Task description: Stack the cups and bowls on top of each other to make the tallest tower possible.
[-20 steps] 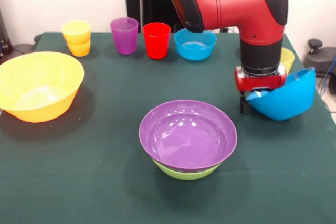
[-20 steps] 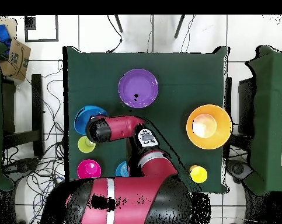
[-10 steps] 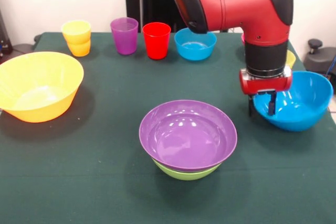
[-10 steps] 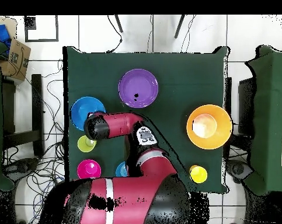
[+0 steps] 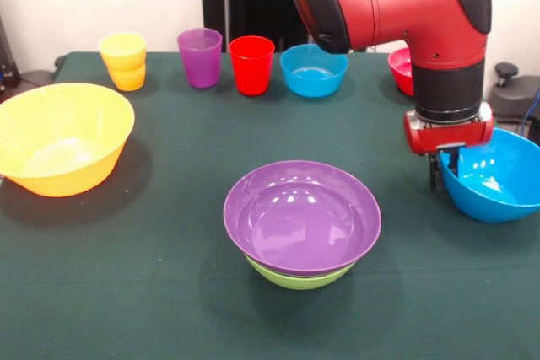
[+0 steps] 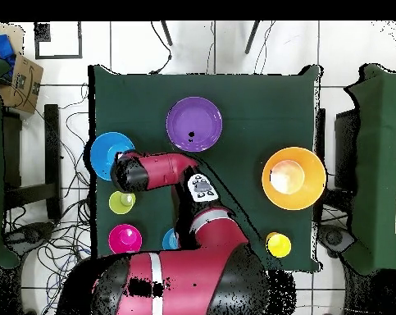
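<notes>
A purple bowl (image 5: 301, 212) rests nested in a green bowl (image 5: 299, 276) at mid-table, forming the low tower; from above only the purple bowl (image 6: 193, 124) shows. My gripper (image 5: 442, 176) is shut on the left rim of the blue bowl (image 5: 499, 181), one finger outside and one inside. That blue bowl (image 6: 107, 152) lies at the table's edge. The wide orange bowl (image 5: 59, 137) stands apart at the left. Orange-yellow cups (image 5: 123, 60), a purple cup (image 5: 200, 56) and a red cup (image 5: 251, 64) line the far edge. The pale yellow cup (image 6: 121, 203) shows only from above.
A small translucent blue bowl (image 5: 314, 71) and a red-pink bowl (image 5: 400, 68) stand in the far row. The arm's wrist (image 6: 132, 172) covers the gripper from above. Cables and a cardboard box (image 6: 20, 78) lie on the floor around the table (image 5: 169, 292).
The blue bowl, tilted and raised a second ago, has levelled and moved with my gripper toward the table's edge, right in the front view. The red-pink bowl has come into sight.
</notes>
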Available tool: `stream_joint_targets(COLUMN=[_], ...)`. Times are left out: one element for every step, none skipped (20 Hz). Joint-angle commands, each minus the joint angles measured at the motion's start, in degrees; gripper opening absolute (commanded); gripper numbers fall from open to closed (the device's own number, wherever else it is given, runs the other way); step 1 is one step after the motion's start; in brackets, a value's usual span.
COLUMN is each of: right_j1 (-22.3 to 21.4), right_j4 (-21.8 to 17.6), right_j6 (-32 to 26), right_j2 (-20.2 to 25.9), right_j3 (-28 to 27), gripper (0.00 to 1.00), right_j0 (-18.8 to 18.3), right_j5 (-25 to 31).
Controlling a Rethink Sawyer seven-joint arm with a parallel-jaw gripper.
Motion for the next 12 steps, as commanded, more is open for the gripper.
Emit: stream_joint_targets(right_j1=[4.22,3.92,3.62,3.31,2.97,1.51,-0.09,-1.68,-3.46,-5.02,-6.65,-7.78], right_j4=[-1.26,-0.93,-0.74,-0.5,-0.34,0.05,0.6,1.15,1.7,2.11,2.61,2.98], right_j6=[-1.5,-1.86,-2.15,-2.24,-2.26,-1.92,-1.49,-1.06,-1.04,-1.28,-1.58,-2.2], right_j2=[4.05,4.25,4.43,4.58,4.53,4.33,4.39,4.46,4.66,4.95,5.24,5.69], right_j3=[-4.18,-4.59,-4.86,-5.01,-5.3,-5.18,-4.68,-4.17,-3.81,-3.65,-3.47,-3.71], gripper=[0.0,0.0,0.0,0.0,0.0,0.0,0.0,0.0,0.0,0.0,0.0,0.0], right_j0=[-2.25,-2.51,-2.76,-3.01,-3.13,-3.2,-3.48,-3.77,-4.18,-4.61,-5.11,-5.67], right_j5=[6.15,7.39,8.36,9.19,9.92,11.09,12.16,13.23,14.98,16.72,18.82,20.88])
